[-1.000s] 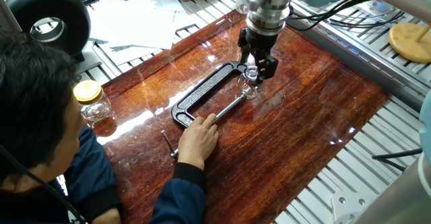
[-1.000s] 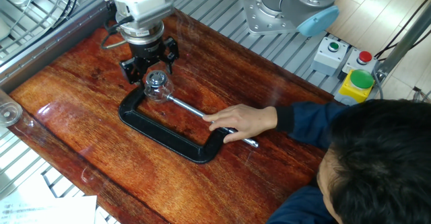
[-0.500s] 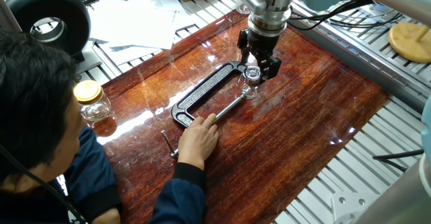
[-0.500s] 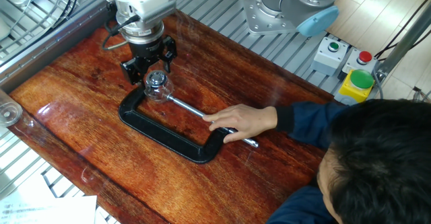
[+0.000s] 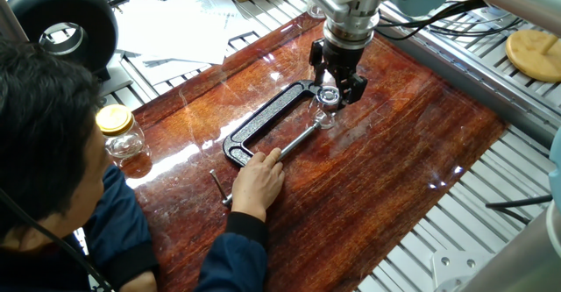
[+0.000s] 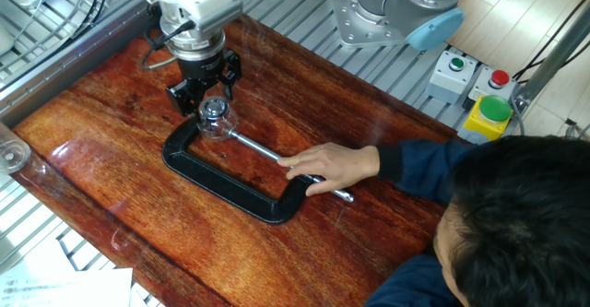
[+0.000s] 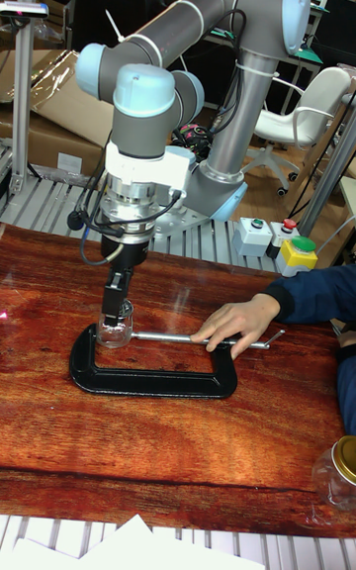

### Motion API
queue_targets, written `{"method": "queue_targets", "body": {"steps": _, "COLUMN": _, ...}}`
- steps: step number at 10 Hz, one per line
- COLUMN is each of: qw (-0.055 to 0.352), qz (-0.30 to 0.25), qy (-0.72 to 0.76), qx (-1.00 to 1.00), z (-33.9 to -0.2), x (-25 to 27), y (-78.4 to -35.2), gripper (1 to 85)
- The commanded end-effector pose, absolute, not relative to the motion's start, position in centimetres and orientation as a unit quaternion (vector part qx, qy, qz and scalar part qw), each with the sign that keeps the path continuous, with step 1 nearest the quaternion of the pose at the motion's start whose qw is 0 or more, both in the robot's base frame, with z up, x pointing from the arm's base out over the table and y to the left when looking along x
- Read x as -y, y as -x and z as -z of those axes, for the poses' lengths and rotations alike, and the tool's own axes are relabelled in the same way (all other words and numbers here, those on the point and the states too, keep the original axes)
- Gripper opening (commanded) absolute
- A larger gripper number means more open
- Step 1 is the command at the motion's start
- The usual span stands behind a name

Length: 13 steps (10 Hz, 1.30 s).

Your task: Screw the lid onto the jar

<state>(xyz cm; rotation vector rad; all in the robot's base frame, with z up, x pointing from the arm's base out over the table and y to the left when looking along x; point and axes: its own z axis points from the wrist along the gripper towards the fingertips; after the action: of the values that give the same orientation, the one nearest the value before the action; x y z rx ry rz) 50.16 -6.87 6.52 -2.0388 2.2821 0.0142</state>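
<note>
Lid (image 6: 213, 110): a small, clear, glinting cap sitting on top of the jar's mouth, directly under the gripper. It looks light, hard and slick, so I judge it should be held by its rim from opposite sides, squeezed gently and kept level so that the thread does not cross.
Jar (image 6: 218, 124): a tiny clear glass jar standing upright on the bench, pinched between the jaw and the screw pad of the C-clamp. Being glass, it is stiff, brittle and slippery; the clamp, not the gripper, is what stops it from turning, and too much downward push or twist could crack it or spin it loose.
Gripper (image 6: 210, 97): it points straight down over the lid, with its dark fingers (image 5: 353, 88) on either side of the cap. From these views I cannot tell whether the fingers are pressing on the lid or stand just clear of it.
C-clamp (image 6: 241, 194): a black cast frame lying flat on the bench, its long steel screw running to the jar.
Hand (image 6: 336, 165): the person's hand rests on the screw end of the clamp, well apart from the gripper, and seems to steady it.
Bench (image 6: 111, 187): glossy reddish wood that is smooth, so the clamp could slide if the twist is strong.
Yellow-lidded jar (image 5: 120, 132): it stands near the bench edge by the person, well away from the work.
</note>
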Motion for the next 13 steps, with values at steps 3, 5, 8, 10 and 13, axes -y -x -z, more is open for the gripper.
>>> {"method": "queue_targets", "body": {"steps": 3, "qw": 0.046, "qz": -0.006, "qy": 0.664, "qx": -0.747, "z": -6.54, "x": 6.68, "y": -50.27, "gripper": 66.3}}
{"method": "queue_targets", "body": {"steps": 5, "qw": 0.046, "qz": -0.008, "qy": 0.661, "qx": -0.749, "z": -6.53, "x": 6.6, "y": -50.23, "gripper": 64.0}}
{"method": "queue_targets", "body": {"steps": 8, "qw": 0.046, "qz": -0.009, "qy": 0.657, "qx": -0.752, "z": -6.52, "x": 6.6, "y": -50.19, "gripper": 58.3}}
{"method": "queue_targets", "body": {"steps": 10, "qw": 0.045, "qz": -0.007, "qy": 0.656, "qx": -0.754, "z": -6.51, "x": 6.68, "y": -50.19, "gripper": 55.0}}
{"method": "queue_targets", "body": {"steps": 13, "qw": 0.043, "qz": -0.009, "qy": 0.647, "qx": -0.761, "z": -6.46, "x": 6.72, "y": -50.09, "gripper": 49.3}}
